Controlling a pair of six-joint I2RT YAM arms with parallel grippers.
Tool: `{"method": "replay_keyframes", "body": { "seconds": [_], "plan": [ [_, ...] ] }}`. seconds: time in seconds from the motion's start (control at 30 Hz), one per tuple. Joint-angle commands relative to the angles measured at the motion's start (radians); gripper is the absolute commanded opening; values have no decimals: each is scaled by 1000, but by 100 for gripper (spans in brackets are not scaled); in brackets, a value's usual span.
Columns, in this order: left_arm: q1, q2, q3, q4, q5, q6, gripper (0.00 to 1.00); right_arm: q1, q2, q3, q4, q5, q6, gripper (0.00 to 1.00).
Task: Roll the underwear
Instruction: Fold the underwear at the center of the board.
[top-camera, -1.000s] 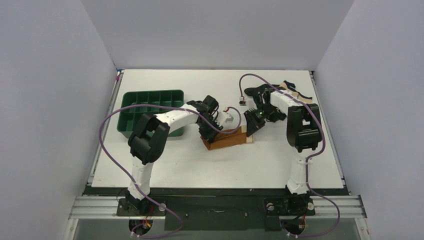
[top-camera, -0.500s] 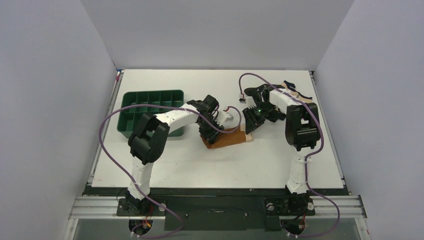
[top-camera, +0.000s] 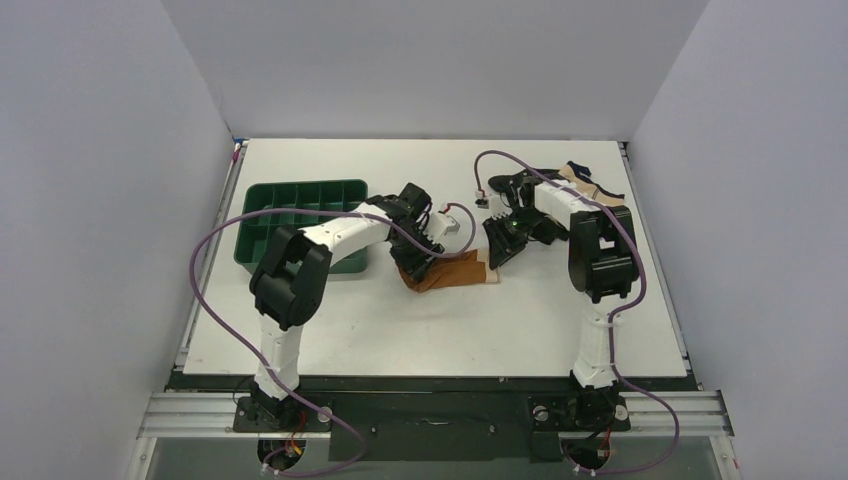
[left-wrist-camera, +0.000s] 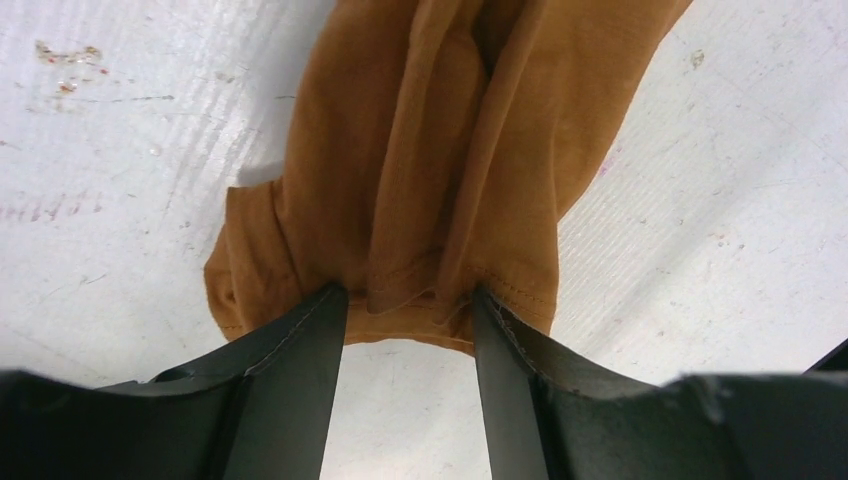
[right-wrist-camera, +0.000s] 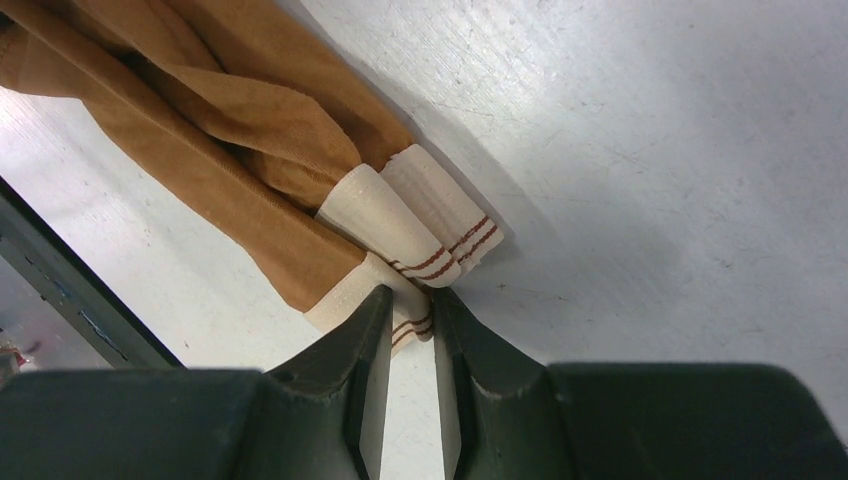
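— Gripping what, the left gripper (left-wrist-camera: 408, 300)?
— Nothing; it is opening over a bunched hem of the rust-brown underwear (left-wrist-camera: 440, 150). Its dark fingers (left-wrist-camera: 300, 350) stand fairly narrow, with the folds lying loose between them.
— And the right gripper (right-wrist-camera: 410, 305)?
— Nearly closed, pinching the cream waistband (right-wrist-camera: 385, 225) with its brown stripes at the garment's right end.
— Where does the garment lie?
— In the middle of the white table (top-camera: 400, 330), a crumpled strip running left to right between the two grippers, near the right side of the green compartment tray (top-camera: 300, 188). A beige garment with dark trim (top-camera: 600, 192) sits at the far right, well apart.
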Motion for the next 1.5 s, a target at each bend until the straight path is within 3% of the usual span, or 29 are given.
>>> {"method": "replay_keyframes", "body": {
  "seconds": [0.0,0.33,0.93,1.13,1.4,1.47],
  "plan": [
    [10,-78,38,37,-19,-9,47,14,-28,-24,61,61,18,16],
    [15,-95,35,49,36,-3,45,23,-37,-23,66,61,22,12],
    [16,17,66,25,62,24,40,24,-45,-30,64,58,16,12],
    [16,19,64,13,85,27,27,23,-48,-30,62,60,13,12],
    [15,12,83,1,92,26,0,22,-52,-34,61,64,7,11],
    [15,8,89,0,85,26,0,22,-53,-37,59,67,4,11]
  ]
}}
